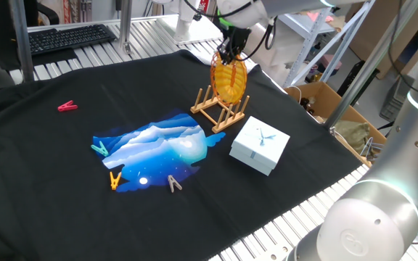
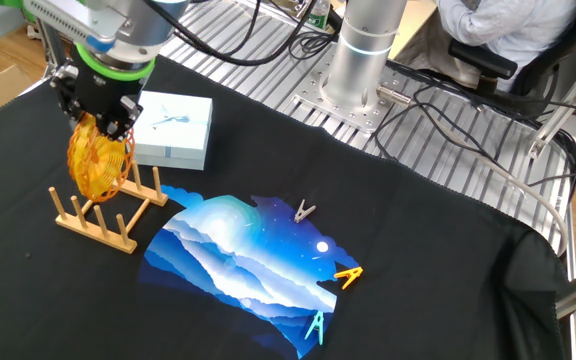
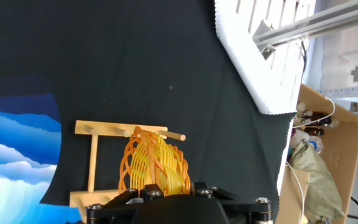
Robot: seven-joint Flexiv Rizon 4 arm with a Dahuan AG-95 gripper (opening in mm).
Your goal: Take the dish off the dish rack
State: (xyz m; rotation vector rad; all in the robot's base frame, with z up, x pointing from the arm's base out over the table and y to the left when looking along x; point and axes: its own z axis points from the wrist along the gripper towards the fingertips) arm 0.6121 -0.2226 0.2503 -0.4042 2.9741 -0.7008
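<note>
**A:** Hand view first: what do you have under the camera?

**B:** You are looking at a slant at the round orange-yellow woven wicker dish (image 3: 155,167), standing on edge. Its top rim runs up to the black gripper (image 3: 169,193) at the bottom of the picture. Behind it you see the small light-brown wooden dish rack (image 3: 95,155) with its pegs, on the black cloth (image 3: 135,62).

**A:** Are the fingers closed on it?

**B:** In one fixed view your gripper (image 1: 230,56) sits right at the top edge of the dish (image 1: 228,80), and the fingers look drawn in on the rim. In the other fixed view the gripper (image 2: 103,118) meets the dish (image 2: 98,160) the same way, so you appear to be pinching the rim.

**A:** And where is the dish against the rack?

**B:** It is upright above the rack (image 1: 218,109), its lower edge down among the pegs. You cannot tell whether it touches the base (image 2: 93,222).

**A:** What else is around you?

**B:** A white square box (image 1: 260,145) sits just beside the rack. A blue-and-white printed patch (image 1: 158,148) lies near, with a pink clothespin (image 1: 67,106) well apart.
</note>
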